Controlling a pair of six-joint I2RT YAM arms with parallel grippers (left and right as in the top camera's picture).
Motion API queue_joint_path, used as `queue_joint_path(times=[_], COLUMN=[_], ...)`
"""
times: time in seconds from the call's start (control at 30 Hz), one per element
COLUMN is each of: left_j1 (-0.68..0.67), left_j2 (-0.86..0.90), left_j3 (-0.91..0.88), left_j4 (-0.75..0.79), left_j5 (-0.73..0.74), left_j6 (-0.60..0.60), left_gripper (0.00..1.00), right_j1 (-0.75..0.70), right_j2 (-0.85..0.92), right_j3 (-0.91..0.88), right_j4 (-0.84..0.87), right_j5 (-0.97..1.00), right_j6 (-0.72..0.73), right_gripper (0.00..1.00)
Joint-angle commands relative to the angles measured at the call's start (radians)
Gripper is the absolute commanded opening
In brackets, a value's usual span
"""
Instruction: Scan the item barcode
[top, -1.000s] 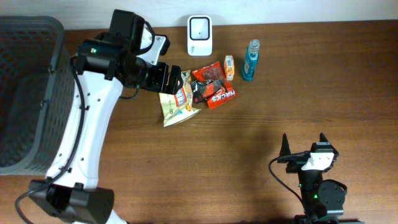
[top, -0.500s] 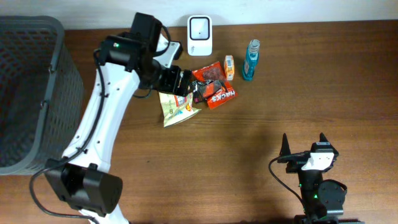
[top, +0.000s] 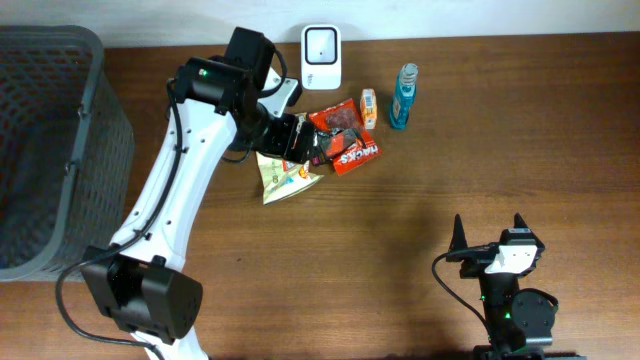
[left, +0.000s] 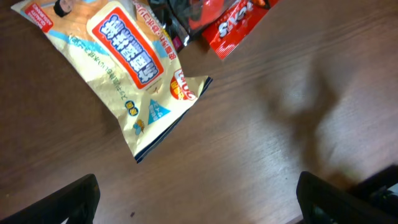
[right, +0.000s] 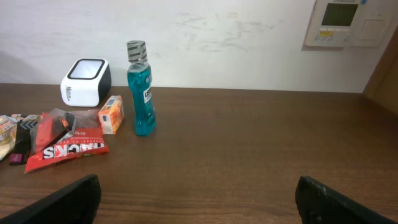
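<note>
The left gripper (top: 293, 138) hangs released over the snack pile near the far edge of the bench (top: 470, 140), its jaws wide with nothing between them. Just below it lies a pale yellow snack bag (left: 124, 62), flat and crumpled. The bag has a red label panel with white East Asian characters and small round badges, all too fine to read. At the bag's far-right side is a dark wrapper (top: 318, 148), and against that a red packet (top: 352, 151) lettered "HACKS". Past the pile, at the far edge, stands the white barcode scanner (top: 321, 44). Right of the red packet stand a small orange box (top: 369, 107) and a blue mouthwash bottle (top: 404, 97) with an unreadable label. A grey mesh basket (top: 40, 150) fills the left edge. The right gripper (top: 489, 232) sits released and empty near the near-right corner.
</note>
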Motion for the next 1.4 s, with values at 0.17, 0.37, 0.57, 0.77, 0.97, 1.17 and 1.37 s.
queue_joint_path(times=[0.17, 0.37, 0.57, 0.77, 0.97, 1.17, 1.37], left_j1=[0.000, 0.000, 0.000, 0.000, 0.000, 0.007, -0.003], left_j2=[0.016, 0.018, 0.051, 0.103, 0.108, 0.108, 0.139], left_j3=[-0.005, -0.082, -0.126, -0.127, -0.127, -0.127, -0.128], left_j4=[-0.028, 0.080, 0.110, 0.110, 0.131, 0.173, 0.172], left_j5=[-0.019, -0.019, -0.018, -0.015, -0.046, -0.098, -0.051], left_j6=[-0.006, -0.046, -0.103, -0.103, -0.103, -0.102, -0.103], left_gripper=[0.99, 0.99, 0.99, 0.99, 0.99, 0.99, 0.92], right_j1=[-0.005, -0.005, -0.004, -0.003, -0.003, -0.003, -0.003], right_j2=[-0.003, -0.003, -0.003, -0.003, -0.003, -0.003, -0.003], right_j3=[-0.007, -0.007, -0.007, -0.007, -0.007, -0.007, 0.026], right_j4=[-0.004, -0.004, 0.032, 0.112, 0.199, 0.303, 0.319], right_j5=[0.012, 0.012, 0.011, -0.176, -0.417, -0.546, -0.595], right_j6=[0.000, 0.000, 0.001, 0.046, 0.046, 0.046, 0.077], right_gripper=[0.99, 0.98, 0.99, 0.98, 0.98, 0.98, 0.99])
